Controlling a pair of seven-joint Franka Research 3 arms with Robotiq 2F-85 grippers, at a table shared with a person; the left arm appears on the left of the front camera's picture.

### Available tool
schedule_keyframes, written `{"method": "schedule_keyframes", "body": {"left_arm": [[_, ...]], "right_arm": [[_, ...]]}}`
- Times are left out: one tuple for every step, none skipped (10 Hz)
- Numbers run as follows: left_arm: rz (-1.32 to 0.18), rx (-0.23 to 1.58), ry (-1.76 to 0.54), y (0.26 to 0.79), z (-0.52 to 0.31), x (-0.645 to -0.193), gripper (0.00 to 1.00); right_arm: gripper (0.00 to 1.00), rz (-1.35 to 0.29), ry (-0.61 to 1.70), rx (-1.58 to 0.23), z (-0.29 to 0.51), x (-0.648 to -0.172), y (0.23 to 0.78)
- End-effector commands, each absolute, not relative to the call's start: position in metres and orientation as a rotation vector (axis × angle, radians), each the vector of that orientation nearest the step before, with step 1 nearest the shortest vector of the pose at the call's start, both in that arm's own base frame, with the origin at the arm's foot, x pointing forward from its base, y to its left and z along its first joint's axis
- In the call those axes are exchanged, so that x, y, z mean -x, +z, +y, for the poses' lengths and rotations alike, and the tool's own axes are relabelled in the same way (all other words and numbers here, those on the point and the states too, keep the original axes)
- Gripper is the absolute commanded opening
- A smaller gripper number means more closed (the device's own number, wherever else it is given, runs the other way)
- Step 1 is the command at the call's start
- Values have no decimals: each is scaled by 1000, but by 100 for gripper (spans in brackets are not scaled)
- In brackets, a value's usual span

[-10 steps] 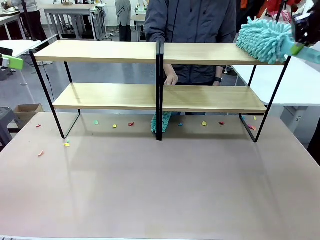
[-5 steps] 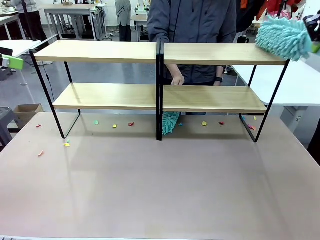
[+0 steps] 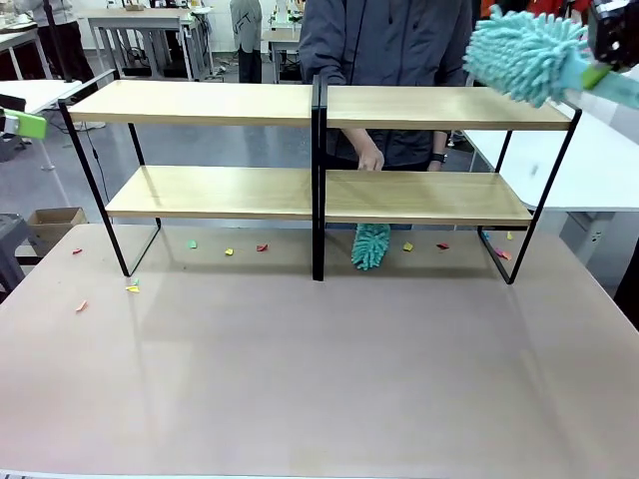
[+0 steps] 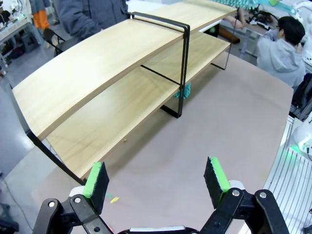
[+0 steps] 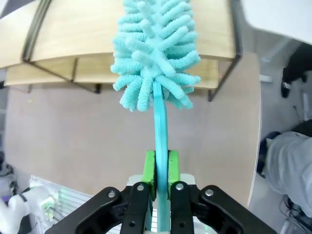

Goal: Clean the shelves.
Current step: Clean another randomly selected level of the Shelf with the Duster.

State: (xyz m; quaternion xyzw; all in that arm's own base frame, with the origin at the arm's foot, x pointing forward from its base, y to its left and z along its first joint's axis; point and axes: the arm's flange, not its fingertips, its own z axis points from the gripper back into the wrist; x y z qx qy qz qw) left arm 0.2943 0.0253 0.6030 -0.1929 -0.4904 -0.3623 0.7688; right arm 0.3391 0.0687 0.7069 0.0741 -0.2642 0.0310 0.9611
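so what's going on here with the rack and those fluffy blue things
It's a shelf-cleaning job. The right pincer is shut on the handle of a turquoise duster, whose head is at the right end of the top board of the shelves. The left pincer is open and empty, back by the rack's left end. A person across the table seems to work a second duster under the lower board, where small coloured paper scraps lie on the tabletop.
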Motion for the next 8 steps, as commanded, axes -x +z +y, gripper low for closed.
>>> {"method": "schedule_keyframes", "body": {"left_arm": [[-1066, 421, -793, 602, 25, -295, 100], [-1066, 421, -793, 602, 25, -295, 100], [-1066, 421, -793, 602, 25, -295, 100], [-1066, 421, -793, 602, 25, -295, 100], [-1066, 421, -793, 602, 25, -295, 100], [-1066, 421, -793, 602, 25, -295, 100], [-1066, 421, -793, 602, 25, -295, 100], [-1066, 421, -793, 602, 25, -295, 100]], "right_arm": [[12, -479, 100, -247, 52, -337, 704], [12, -468, 115, -287, 51, -334, 706], [12, -452, 148, -342, 49, -324, 713], [12, -411, 204, -420, 43, -308, 724], [12, -401, 258, -479, 29, -285, 737], [12, -379, 325, -562, 6, -258, 751], [12, -358, 373, -615, -25, -227, 763], [12, -345, 417, -647, -52, -201, 768]]}}
